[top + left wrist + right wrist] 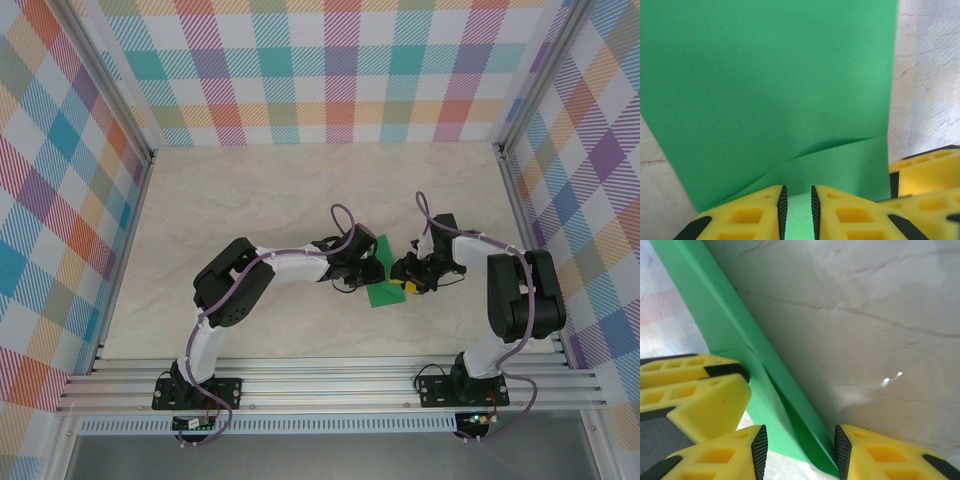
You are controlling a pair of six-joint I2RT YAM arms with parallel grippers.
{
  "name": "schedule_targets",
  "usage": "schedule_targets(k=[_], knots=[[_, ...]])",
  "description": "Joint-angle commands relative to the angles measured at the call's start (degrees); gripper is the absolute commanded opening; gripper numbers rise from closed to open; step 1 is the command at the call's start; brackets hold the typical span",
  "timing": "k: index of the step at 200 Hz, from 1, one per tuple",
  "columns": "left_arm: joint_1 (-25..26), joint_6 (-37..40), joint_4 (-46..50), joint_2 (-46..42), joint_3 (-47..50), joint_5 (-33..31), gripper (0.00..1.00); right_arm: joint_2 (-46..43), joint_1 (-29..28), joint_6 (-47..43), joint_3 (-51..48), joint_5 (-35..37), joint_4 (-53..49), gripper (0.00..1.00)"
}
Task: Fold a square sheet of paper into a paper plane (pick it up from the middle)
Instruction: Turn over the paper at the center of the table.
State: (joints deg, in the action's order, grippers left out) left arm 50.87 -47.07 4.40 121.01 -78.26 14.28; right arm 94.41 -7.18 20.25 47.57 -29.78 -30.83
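Note:
The square sheet of paper [383, 290] is bright green and lies on the table between my two grippers. In the left wrist view the paper [770, 90] has a flap rising toward my left gripper [797, 197], whose jaws stand a narrow gap apart with green paper between them. In the right wrist view the paper [730, 335] forms a raised ridge. It runs down between the wide-apart pads of my right gripper [800, 440], close to the right pad. The left gripper's yellow fingers [705, 395] touch the paper's edge beside it. From above, my left gripper [370, 268] and right gripper [408, 282] face each other across the sheet.
The pale marbled tabletop [250, 200] stretches away behind and beside the sheet. Checked walls [330, 70] close it in at the back and on both sides, with aluminium rails [330, 385] along the near edge.

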Motion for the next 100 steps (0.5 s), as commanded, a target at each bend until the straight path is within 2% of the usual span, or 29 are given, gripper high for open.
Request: schedule_targets(k=[1,65,100], knots=[[-0.5,0.2,1.5,-1.9,-1.1,-0.5,0.23,0.7,-0.3,-1.2,-0.8,-4.5,0.8,0.41],[-0.6,0.2,1.5,-2.5,-1.1,-0.4,0.23,-1.0,-0.3,-1.0,-0.8,-2.1,0.0,0.37],[-0.7,0.0,1.0,-3.6,-0.4,-0.3,0.23,-1.5,-0.3,-0.8,-0.7,-1.2,-0.2,0.26]])
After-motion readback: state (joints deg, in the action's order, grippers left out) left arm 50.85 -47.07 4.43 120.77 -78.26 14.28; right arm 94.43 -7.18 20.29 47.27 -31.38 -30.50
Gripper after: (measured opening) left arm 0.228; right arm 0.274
